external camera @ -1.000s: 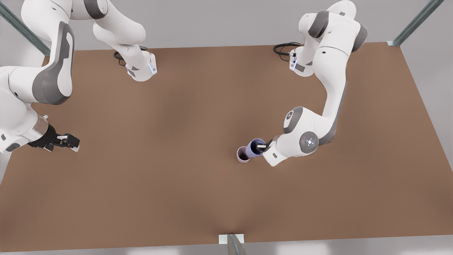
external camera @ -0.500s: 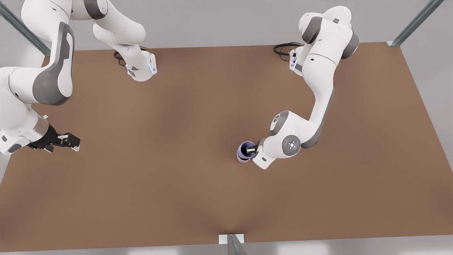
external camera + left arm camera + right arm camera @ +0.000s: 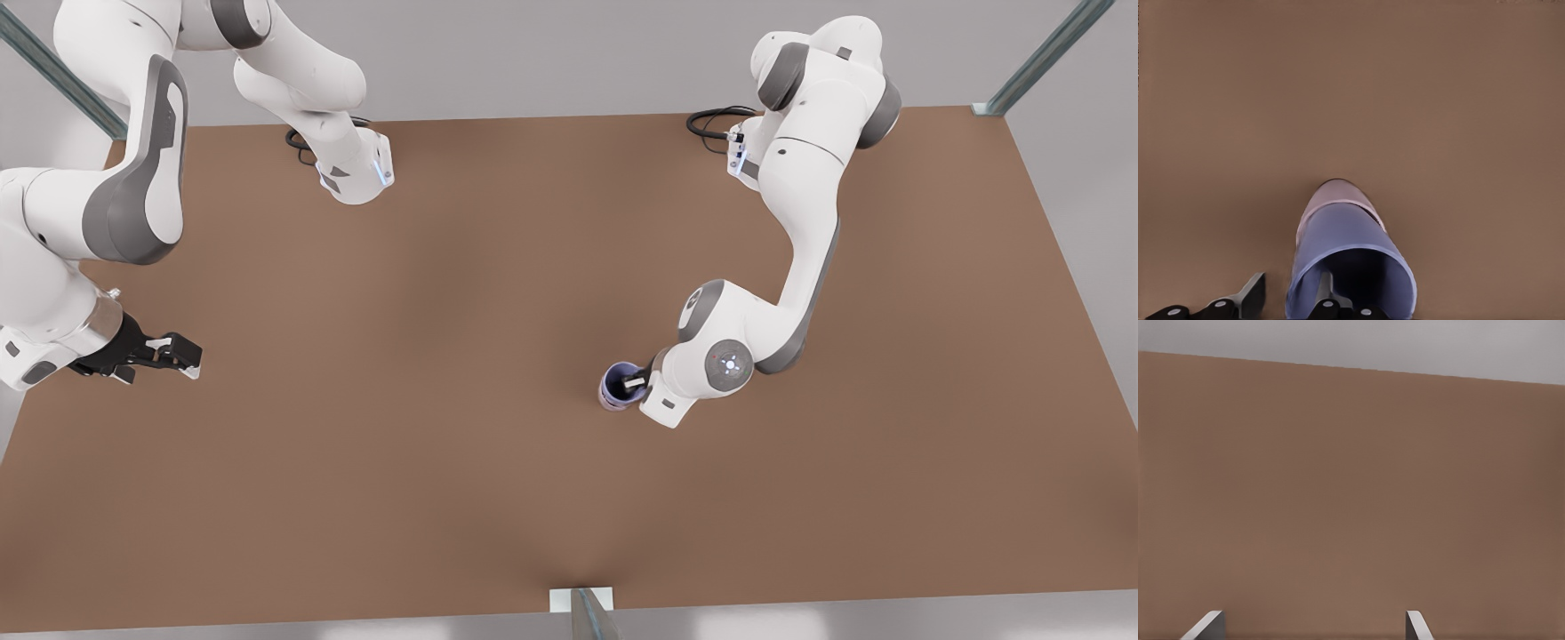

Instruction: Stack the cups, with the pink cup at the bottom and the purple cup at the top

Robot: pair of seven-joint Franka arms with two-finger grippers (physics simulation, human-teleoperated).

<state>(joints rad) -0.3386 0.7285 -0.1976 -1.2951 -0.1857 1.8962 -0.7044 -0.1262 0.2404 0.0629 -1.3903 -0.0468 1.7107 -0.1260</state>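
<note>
Just right of the table's middle in the front view, the purple cup (image 3: pixel 615 380) sits nested inside the pink cup (image 3: pixel 608 405). In the left wrist view the pink cup (image 3: pixel 1335 193) shows as a short band beyond the purple cup (image 3: pixel 1338 233). My left gripper (image 3: pixel 628 384) straddles the purple cup's near wall. One finger (image 3: pixel 1328 305) is inside the cup and the other finger (image 3: pixel 1253 297) is outside. A small gap shows on both sides of the wall, so the left gripper (image 3: pixel 1293 301) is slightly open. My right gripper (image 3: pixel 182 359) waits open at the front view's left.
The brown table (image 3: pixel 444 462) carries both arm bases (image 3: pixel 356 173) along its far edge. A small bracket (image 3: pixel 582 603) sits at the near edge. The right gripper (image 3: pixel 1315 628) looks out over bare tabletop.
The left arm carried the purple cup from beside the pink cup to over it, then lowered it inside. The right arm has barely moved.
</note>
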